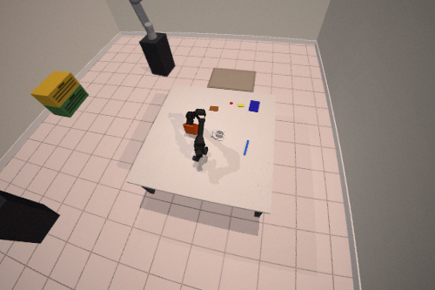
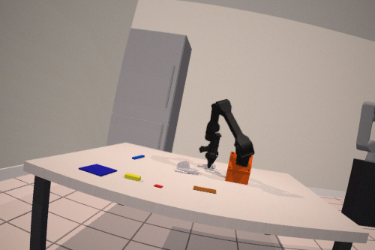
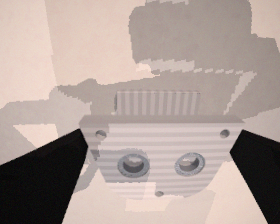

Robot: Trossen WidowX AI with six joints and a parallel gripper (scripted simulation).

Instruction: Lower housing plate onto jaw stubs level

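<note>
The pale grey housing plate (image 3: pixel 160 145) has two large round holes and three small ones. It shows small in the top view and beneath the arm in the exterior view. A pale ridged block (image 3: pixel 157 103) shows at its upper edge in the wrist view. My gripper (image 1: pixel 200 156) (image 2: pixel 206 158) (image 3: pixel 159 133) is open, with one black finger beside each side of the plate and no clear grip on it. The pale assembly (image 1: pixel 217 135) (image 2: pixel 184 166) stands apart from the gripper. Its jaws, pins and stubs are too small to tell apart.
On the white table (image 1: pixel 161 170) (image 2: pixel 262 205) are a blue bar (image 1: pixel 246 147) (image 2: pixel 138 157), a dark blue square (image 1: pixel 254 106) (image 2: pixel 97 170), a yellow block (image 1: pixel 240 105) (image 2: pixel 133 176), a red piece (image 1: pixel 230 103) (image 2: pixel 158 186) and a brown block (image 1: pixel 213 108) (image 2: pixel 205 189). An orange box (image 1: pixel 190 129) (image 2: pixel 238 173) stands by the arm's base.
</note>
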